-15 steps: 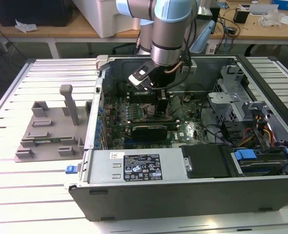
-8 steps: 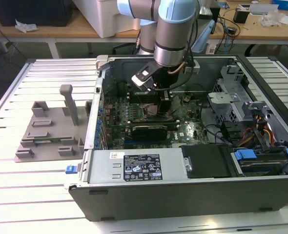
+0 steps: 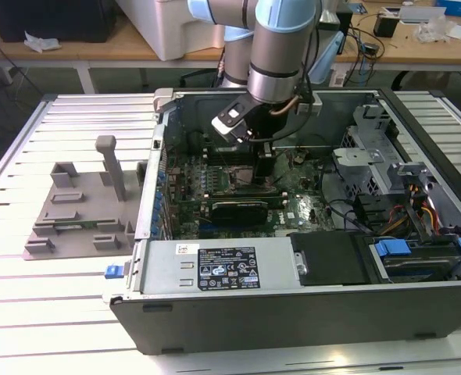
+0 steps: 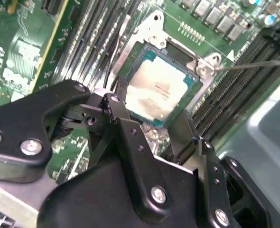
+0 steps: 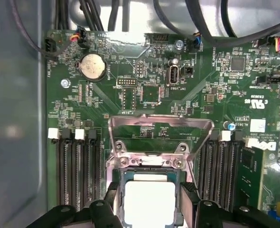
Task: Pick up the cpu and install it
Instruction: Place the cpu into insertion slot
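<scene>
On the exterior view's left you see the grey tray [image 3: 74,211]. Right of it, inside the open computer case [image 3: 293,312], the gripper [image 3: 266,173] hangs low over the motherboard [image 5: 144,95]. In both wrist views the cpu [image 4: 159,92] [image 5: 149,199] lies in the socket [image 5: 161,160] right under the gripper. You cannot tell whether it is clasped or released.

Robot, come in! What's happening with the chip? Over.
Gripper low inside the computer case, right over the cpu. Cpu lying in its socket. Socket's metal frame raised; nothing lying on the cpu.
</scene>
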Motion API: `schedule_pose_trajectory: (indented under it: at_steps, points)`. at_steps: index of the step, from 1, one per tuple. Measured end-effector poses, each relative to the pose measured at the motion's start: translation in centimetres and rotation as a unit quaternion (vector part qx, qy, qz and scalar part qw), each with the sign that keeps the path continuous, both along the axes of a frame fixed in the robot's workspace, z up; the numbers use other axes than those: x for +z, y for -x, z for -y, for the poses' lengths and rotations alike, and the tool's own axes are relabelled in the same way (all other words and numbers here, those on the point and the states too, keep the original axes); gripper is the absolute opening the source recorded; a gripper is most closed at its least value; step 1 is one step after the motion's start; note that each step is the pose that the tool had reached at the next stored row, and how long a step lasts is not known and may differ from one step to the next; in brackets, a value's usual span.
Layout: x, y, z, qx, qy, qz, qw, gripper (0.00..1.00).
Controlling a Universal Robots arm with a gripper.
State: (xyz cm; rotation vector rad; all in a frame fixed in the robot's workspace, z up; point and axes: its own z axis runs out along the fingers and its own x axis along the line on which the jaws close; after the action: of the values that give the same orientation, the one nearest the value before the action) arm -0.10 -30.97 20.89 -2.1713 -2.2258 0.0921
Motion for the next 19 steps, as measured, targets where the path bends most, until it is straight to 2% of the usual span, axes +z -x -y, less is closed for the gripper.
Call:
schedule_pose_trajectory:
  at_steps: [1,3,4,6,7,9,10,13,17,19]
  points:
    - [0.21,0.0,-0.01,0.0,-0.0036,0.0,1.0,0.6]
    - [0.9,0.2,0.04,0.0,-0.0109,0.0004,0.9999,0.47]
    - [0.91,0.5,0.15,0.0,-0.0144,0.0005,0.9999,0.42]
    - [0.86,1.0,0.25,0.0,-0.0164,0.0005,0.9999,0.29]
    - [0.77,1.2,0.33,0.001,-0.0181,0.0005,0.9998,0.29]
    - [0.54,1.4,0.61,0.009,-0.0209,0.0003,0.9997,0.17]
    - [0.46,1.4,0.63,0.018,-0.021,0.0001,0.9996,0.11]
    - [0.29,1.4,0.63,0.046,-0.021,-0.0004,0.9987,0.11]
    - [-0.4,1.3,0.64,0.046,-0.0206,-0.0017,0.9987,0.11]
    - [-0.51,0.2,0.65,0.045,-0.0207,-0.0037,0.9987,0.11]
